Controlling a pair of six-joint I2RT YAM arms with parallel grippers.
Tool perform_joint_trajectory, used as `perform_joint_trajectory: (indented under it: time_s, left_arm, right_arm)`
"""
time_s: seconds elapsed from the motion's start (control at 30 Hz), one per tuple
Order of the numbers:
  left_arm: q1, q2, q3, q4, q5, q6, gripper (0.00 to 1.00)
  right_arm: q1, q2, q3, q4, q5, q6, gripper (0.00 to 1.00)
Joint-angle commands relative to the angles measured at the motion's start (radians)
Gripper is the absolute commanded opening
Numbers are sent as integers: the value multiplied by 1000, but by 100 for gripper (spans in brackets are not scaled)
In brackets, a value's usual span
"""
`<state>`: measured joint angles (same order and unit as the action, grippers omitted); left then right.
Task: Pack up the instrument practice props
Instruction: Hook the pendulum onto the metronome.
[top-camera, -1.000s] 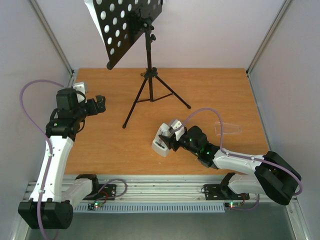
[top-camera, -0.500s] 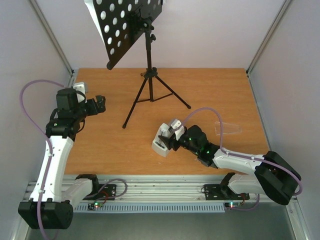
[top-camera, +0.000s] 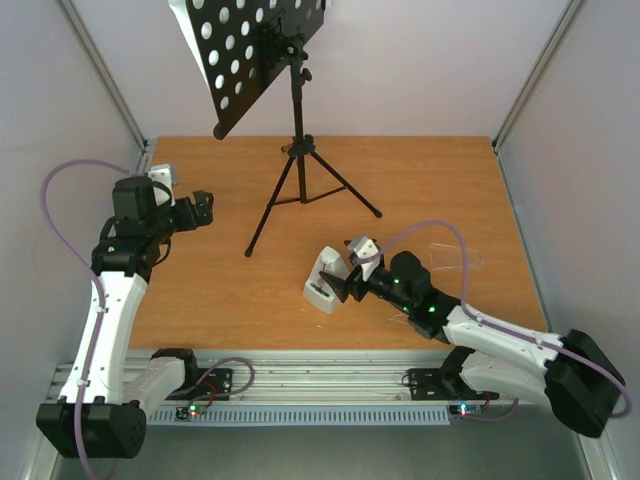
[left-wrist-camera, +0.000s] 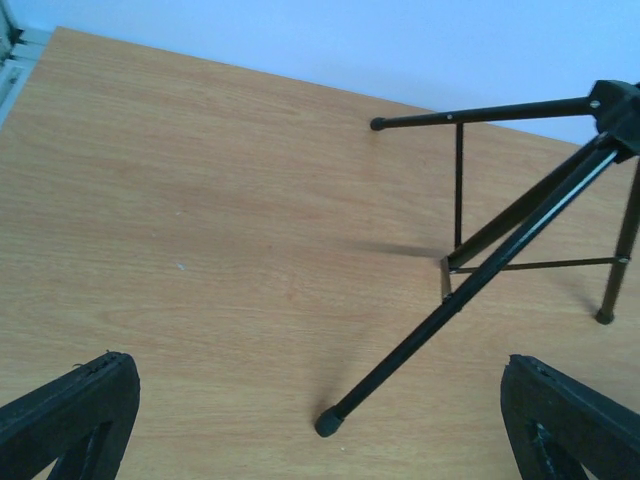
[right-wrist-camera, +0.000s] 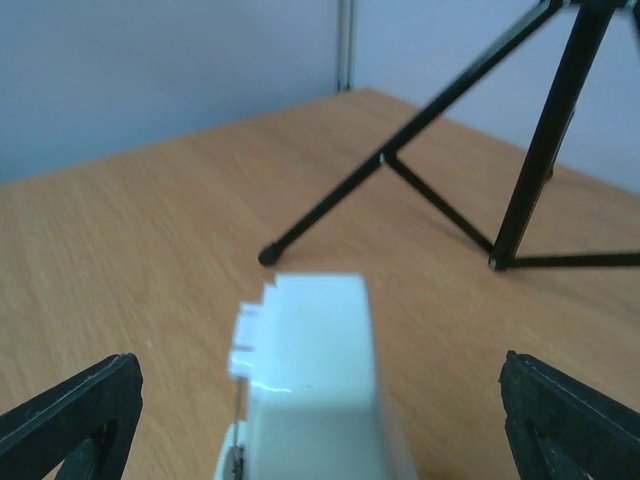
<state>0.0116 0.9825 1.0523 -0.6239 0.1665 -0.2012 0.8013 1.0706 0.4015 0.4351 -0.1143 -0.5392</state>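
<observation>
The black tripod music stand (top-camera: 296, 95) stands at the back centre, its round-holed desk (top-camera: 250, 50) tilted; white shows through the holes and at its left edge, probably the sheet of music (top-camera: 183, 18). The small white metronome (top-camera: 323, 281) sits on the table near the front. My right gripper (top-camera: 346, 272) is open just to the right of it; in the right wrist view the metronome (right-wrist-camera: 312, 370) lies between the spread fingers (right-wrist-camera: 70, 415) without touching them. My left gripper (top-camera: 197, 209) is open and empty at the left, facing a tripod leg (left-wrist-camera: 470, 290) whose foot (left-wrist-camera: 327, 424) is close ahead.
A clear plastic piece (top-camera: 455, 257) lies on the wooden table (top-camera: 420, 180) behind the right arm. Grey walls close in the table at the back and both sides. The tripod's three legs spread over the back centre.
The right arm has stretched out and its gripper has risen slightly, still at the metronome. The left arm and the metronome have not moved.
</observation>
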Motion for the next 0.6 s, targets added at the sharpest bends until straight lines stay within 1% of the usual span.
perform_joint_trajectory:
  time_s: [0.0, 0.07, 0.17, 0.2, 0.27, 0.33, 0.4, 0.57]
  left_arm:
    - [-25, -3, -18, 71, 90, 16, 99]
    - [-75, 0, -20, 71, 86, 35, 99]
    - [-140, 2, -25, 74, 84, 66, 98]
    - [-161, 2, -26, 75, 85, 74, 98]
    - [-210, 2, -29, 76, 82, 88, 96]
    - [-265, 1, -33, 71, 67, 98, 96]
    - [-327, -6, -42, 67, 53, 94, 95]
    - [-484, -65, -174, 135, 34, -11, 93]
  right_arm:
    - [-5, -181, -21, -106, -25, 18, 98]
    - [-5, -271, -16, -199, 8, 26, 99]
    - [-6, -382, 14, -351, 104, 57, 99]
    - [-5, -414, 21, -392, 173, 71, 99]
    - [-4, -442, 26, -448, 261, 90, 99]
    - [-5, -448, 16, -457, 323, 107, 99]
    - [-5, -436, 15, -452, 331, 105, 98]
    - [-5, -394, 5, -415, 377, 112, 98]
